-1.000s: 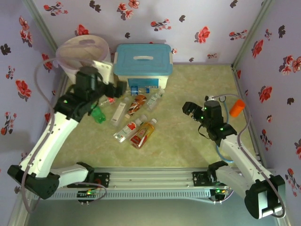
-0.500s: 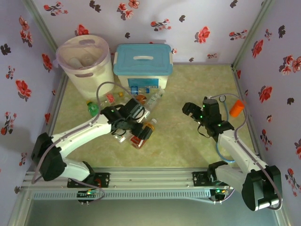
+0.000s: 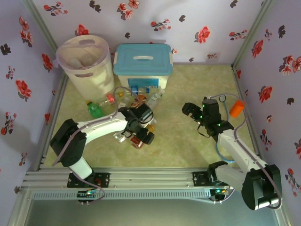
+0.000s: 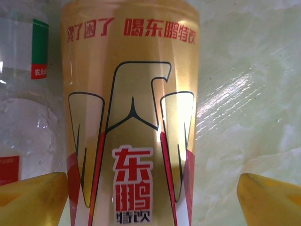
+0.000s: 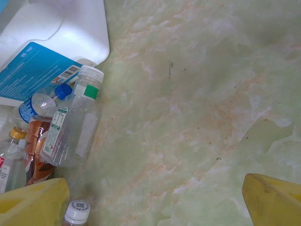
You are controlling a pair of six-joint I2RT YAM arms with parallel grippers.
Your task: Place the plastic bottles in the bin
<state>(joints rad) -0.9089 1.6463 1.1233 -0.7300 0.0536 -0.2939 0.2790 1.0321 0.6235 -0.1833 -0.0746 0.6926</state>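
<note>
amber bottle (image 4: pixel 131 117), blue-lidded white box (image 3: pixel 142 66), orange cup (image 3: pixel 237 107)

A second ago the left arm was stretched up and back, with the left claw (image 3: pixel 142 135) at the front wall of the bin (image 3: pixel 91 80). It then swung down and toward the middle of the table (image 3: pixel 178 150), reaching the cluster of bottles half a second ago. Now it has folded further, with its elbow drawn in toward its base. The claw has settled low over the amber bottle (image 4: pixel 131 117) at the near edge of the cluster, its yellow fingertips (image 4: pixel 33 197) spread to either side of the label. The bin's front, which the arm had covered, now shows in full.
</note>
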